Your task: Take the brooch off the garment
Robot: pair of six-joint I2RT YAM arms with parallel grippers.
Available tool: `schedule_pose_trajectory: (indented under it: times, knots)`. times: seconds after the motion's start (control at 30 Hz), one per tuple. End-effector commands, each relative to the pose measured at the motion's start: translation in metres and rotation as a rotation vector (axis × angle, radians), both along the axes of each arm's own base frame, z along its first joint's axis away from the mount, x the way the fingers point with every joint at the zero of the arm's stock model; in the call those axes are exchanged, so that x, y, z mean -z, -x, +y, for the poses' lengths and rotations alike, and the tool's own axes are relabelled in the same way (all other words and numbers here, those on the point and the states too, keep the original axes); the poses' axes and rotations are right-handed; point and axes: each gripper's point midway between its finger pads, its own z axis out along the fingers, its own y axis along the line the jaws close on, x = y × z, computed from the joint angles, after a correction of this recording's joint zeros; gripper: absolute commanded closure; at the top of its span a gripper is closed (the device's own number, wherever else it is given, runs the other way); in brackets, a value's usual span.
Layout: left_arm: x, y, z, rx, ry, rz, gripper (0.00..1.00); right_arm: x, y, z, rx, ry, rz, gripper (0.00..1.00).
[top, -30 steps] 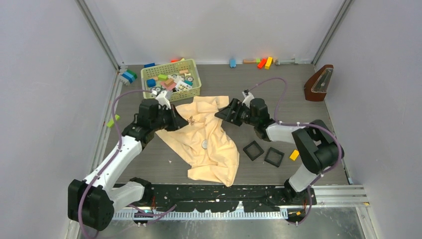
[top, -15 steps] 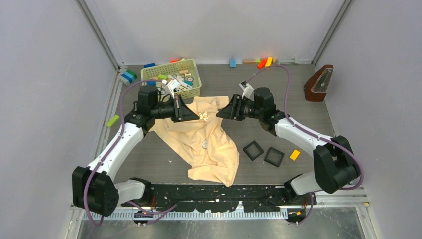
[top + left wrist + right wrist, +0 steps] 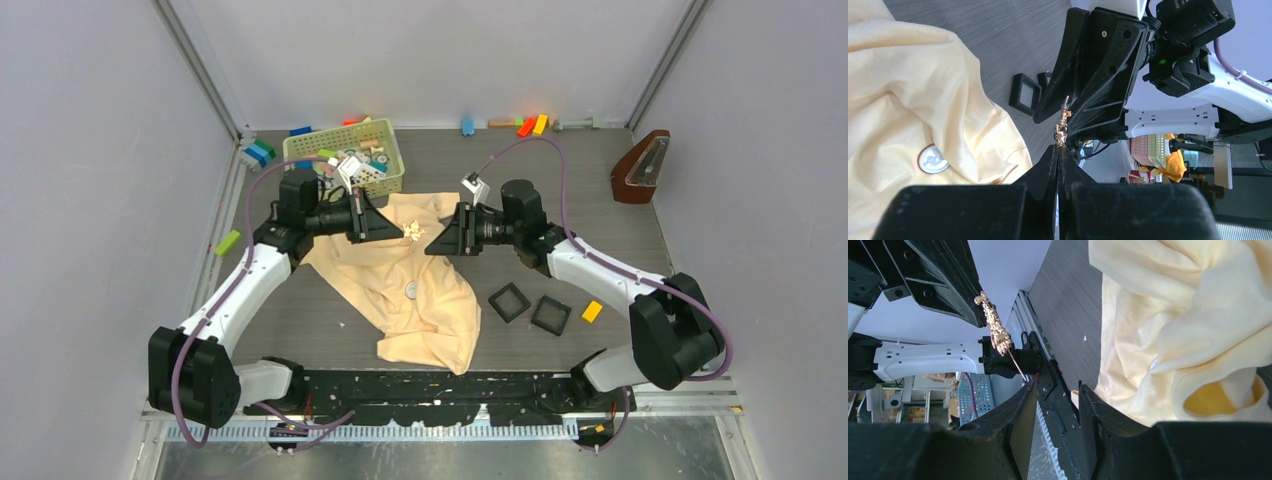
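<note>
**A:** Where is the brooch?

**B:** The brooch (image 3: 1063, 120) is pinched at the very tips of the left end effector (image 3: 1058, 148), whose jaws are closed tight on it. It is held in the air above the far part of the garment, clear of the cloth and nearer the counter's far edge than its near one.

**A:** What is it made of?

**B:** Small, knobbly, glinting metal. It looks golden in the wrist views, and a thin pin sticks out of it.

**A:** And the other arm?

**B:** The right end effector (image 3: 430, 249) points at it from the opposite side, tips just beside it. Its jaws are narrowly parted with nothing between them.

**A:** The garment?

**B:** The garment (image 3: 440, 310) is soft pale-yellow fabric, crumpled in folds on the grey wood-grain counter (image 3: 600, 200). A flat round grey disc (image 3: 930, 160) lies on it, bearing a white curled mark that I cannot read as letters.

**A:** Anything else?

**B:** Two black square trays (image 3: 501, 292), shaped like hollow frames, lie between the garment and the right edge. A pale-green perforated plastic basket (image 3: 289, 165) of coloured blocks stands near the far left corner.
</note>
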Motion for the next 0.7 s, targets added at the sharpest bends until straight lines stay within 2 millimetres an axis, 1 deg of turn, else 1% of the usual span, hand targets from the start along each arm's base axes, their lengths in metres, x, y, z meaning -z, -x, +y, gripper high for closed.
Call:
schedule_pose_trajectory:
  times: [0.0, 0.3, 0.47, 0.67]
  knots:
    - [-0.017, -0.001, -0.003, 0.026, 0.034, -0.061, 1.00, -0.040, 0.004, 0.006, -0.036, -0.079, -0.082, 0.59]
    - [-0.009, -0.001, -0.003, 0.025, 0.026, -0.043, 1.00, -0.052, 0.002, 0.005, -0.022, -0.095, -0.110, 0.60]
    - [0.002, -0.002, -0.003, 0.018, -0.007, -0.025, 1.00, -0.062, 0.004, 0.004, -0.022, -0.109, -0.132, 0.60]
    - [0.014, -0.003, -0.004, 0.018, -0.037, -0.007, 1.00, -0.073, 0.007, 0.005, -0.031, -0.143, -0.129, 0.63]
